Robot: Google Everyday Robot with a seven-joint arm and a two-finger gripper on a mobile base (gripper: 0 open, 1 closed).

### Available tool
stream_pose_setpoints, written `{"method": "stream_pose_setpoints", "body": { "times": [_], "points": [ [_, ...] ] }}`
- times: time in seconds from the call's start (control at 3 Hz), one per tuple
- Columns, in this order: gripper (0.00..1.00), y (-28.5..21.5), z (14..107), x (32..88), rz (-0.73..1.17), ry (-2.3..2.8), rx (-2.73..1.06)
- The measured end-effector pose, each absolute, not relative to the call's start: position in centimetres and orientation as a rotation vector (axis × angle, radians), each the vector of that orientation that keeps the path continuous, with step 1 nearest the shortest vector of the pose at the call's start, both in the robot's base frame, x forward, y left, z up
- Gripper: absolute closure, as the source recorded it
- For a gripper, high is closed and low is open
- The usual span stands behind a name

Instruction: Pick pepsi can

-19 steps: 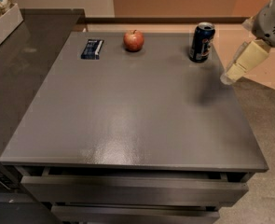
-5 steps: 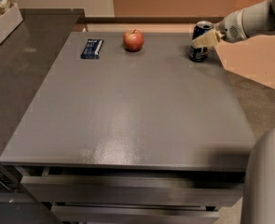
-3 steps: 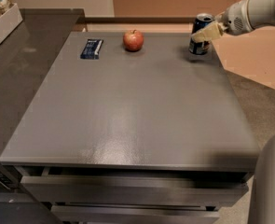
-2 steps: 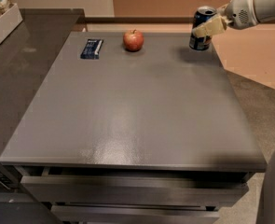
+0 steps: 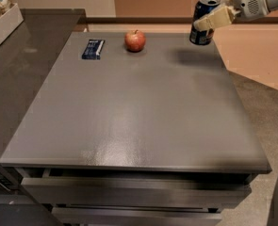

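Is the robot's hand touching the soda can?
Touching. The camera view shows the gripper with its fingers clamped on the pepsi can, holding it up.

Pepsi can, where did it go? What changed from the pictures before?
The gripper came in from the right, closed on the pepsi can and lifted it off the table. It now hangs slightly tilted above the far right corner. The apple and the blue packet stayed put.

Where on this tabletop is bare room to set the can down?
The gripper, shut on the pepsi can, holds it over the far right of the table. Nearer than the apple and blue packet all is bare; only that far strip is crowded.
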State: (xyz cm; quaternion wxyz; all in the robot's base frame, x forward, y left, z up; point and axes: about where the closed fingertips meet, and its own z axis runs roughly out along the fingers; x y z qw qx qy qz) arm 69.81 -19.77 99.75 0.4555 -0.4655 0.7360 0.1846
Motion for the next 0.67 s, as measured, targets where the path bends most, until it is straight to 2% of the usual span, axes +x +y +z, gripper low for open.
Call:
{"method": "stream_pose_setpoints", "body": {
  "times": [0.67],
  "points": [
    [1.00, -18.99, 101.90, 67.85, 0.479, 1.769, -1.212]
  ]
}}
